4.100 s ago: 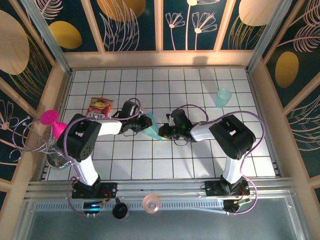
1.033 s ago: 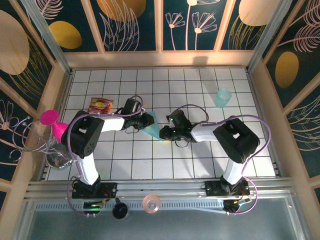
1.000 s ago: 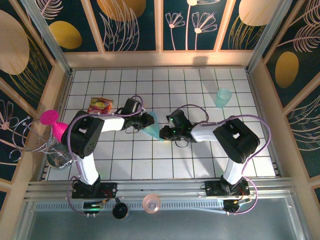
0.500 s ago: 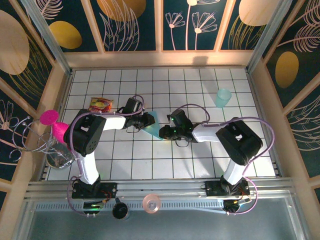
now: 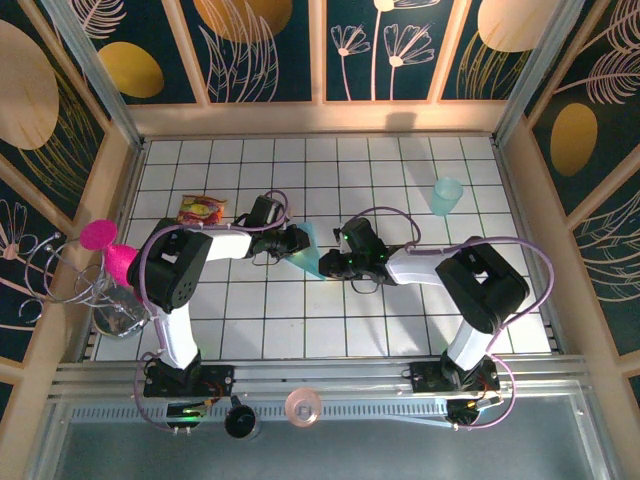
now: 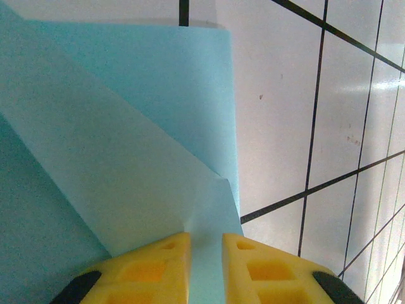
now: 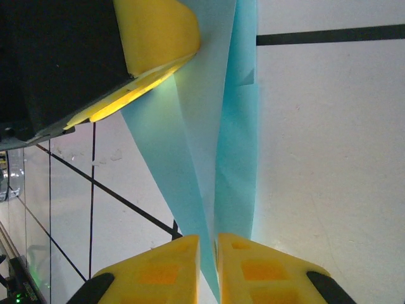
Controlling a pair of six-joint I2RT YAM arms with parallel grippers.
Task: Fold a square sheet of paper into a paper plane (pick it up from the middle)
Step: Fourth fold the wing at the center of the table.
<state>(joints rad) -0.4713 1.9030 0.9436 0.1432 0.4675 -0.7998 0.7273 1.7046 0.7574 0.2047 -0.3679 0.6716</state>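
The light-blue sheet of paper [image 5: 309, 250], folded into a narrow pointed shape, lies between my two grippers on the tiled table [image 5: 400, 320]. My left gripper [image 5: 298, 240] is slightly open over its far end. In the left wrist view the yellow fingers [image 6: 166, 255] stand apart over a creased flap of the paper [image 6: 126, 139], with the left gripper [image 6: 205, 246] almost closed. My right gripper [image 5: 327, 264] is closing on the near pointed end. In the right wrist view the paper [image 7: 218, 120] runs down between the right gripper [image 7: 209, 246] jaws, and a left finger [image 7: 155, 31] shows at the top.
A translucent teal cup [image 5: 446, 195] stands at the back right. A red-and-yellow snack packet [image 5: 203, 211] lies behind the left arm. A pink object [image 5: 103, 243] and a wire rack sit at the left wall. A black cup [image 5: 240, 422] and a pink disc [image 5: 302, 406] rest on the near rail.
The right gripper has hardly moved at the paper's pointed end. From above the paper looks narrower. The left gripper has stayed put, slightly open over its end.
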